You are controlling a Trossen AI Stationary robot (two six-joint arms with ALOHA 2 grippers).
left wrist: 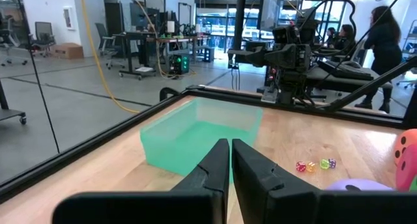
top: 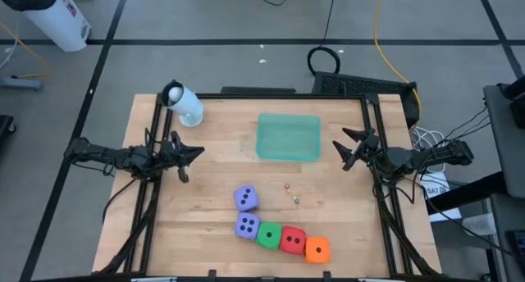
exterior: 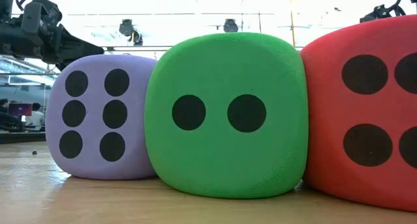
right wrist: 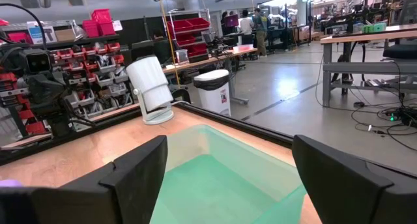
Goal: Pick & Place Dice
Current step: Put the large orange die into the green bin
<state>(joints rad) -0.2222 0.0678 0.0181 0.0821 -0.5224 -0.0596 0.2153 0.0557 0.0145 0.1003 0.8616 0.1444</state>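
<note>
Five dice lie near the table's near edge, each resting flat on the wood. One purple die [top: 245,198] sits against the far side of another. A second purple die [top: 247,225], a green die [top: 268,234], a red die [top: 292,240] and an orange die [top: 317,249] form a touching row. The low view shows purple [exterior: 101,116], green [exterior: 225,113] and red [exterior: 365,113] close up. My left gripper [top: 197,153] [left wrist: 230,165] hovers shut at the table's left side. My right gripper [top: 349,147] [right wrist: 228,178] hovers open at the right side, beside the teal tray [top: 289,136]. Neither touches anything.
The translucent teal tray [left wrist: 195,129] [right wrist: 221,178] lies at the table's far middle. A white cylindrical device [top: 184,104] [right wrist: 151,87] stands at the far left corner. Tiny coloured dice [top: 291,192] [left wrist: 316,165] lie mid-table. A black frame [top: 373,151] rims the table. People stand in the room behind.
</note>
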